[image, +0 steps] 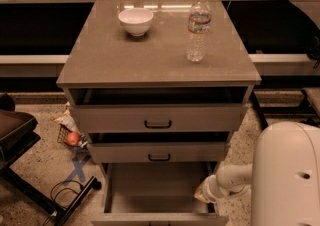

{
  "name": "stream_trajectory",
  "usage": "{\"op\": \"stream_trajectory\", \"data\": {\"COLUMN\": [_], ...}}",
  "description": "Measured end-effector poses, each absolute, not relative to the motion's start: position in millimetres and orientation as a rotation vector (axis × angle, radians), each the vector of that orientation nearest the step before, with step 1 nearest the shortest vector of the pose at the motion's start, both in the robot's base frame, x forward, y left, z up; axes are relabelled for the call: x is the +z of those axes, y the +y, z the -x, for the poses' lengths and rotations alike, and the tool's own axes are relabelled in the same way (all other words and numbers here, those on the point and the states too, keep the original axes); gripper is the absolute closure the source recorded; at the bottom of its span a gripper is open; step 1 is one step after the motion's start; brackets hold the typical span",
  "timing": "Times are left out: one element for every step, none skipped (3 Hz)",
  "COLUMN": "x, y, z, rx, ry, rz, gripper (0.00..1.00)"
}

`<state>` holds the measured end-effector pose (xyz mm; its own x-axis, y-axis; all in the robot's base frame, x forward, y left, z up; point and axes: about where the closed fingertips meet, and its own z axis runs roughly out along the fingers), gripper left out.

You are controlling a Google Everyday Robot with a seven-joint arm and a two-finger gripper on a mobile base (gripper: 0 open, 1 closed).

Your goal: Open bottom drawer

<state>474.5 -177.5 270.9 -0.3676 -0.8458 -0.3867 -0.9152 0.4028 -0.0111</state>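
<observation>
The grey-beige cabinet (pixel 155 55) has three drawers. The bottom drawer (pixel 155 192) is pulled far out, its empty inside showing, and its front panel (pixel 160 219) sits at the lower edge of the camera view; its handle is out of view. My white arm (pixel 290 175) stands at the lower right. Its wrist reaches left to the drawer's right side, where my gripper (pixel 204 194) sits by the drawer's right wall.
A white bowl (pixel 135 20) and a water bottle (pixel 198 27) stand on the cabinet top. The top drawer (pixel 158 118) and middle drawer (pixel 159 152) are slightly out. A black stand (pixel 30 170), cables and a small basket with an orange object (pixel 73 138) lie on the floor at left.
</observation>
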Motion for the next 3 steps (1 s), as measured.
{"op": "stream_trajectory", "data": {"x": [254,257,257], "y": [-168,-170,-170], "z": [-508,-533,-533], "rx": [0.325,0.301,0.301], "ry": [2.257,2.236,2.236], "rz": [1.549,1.532,1.532], "gripper": [1.00,1.00,1.00]}}
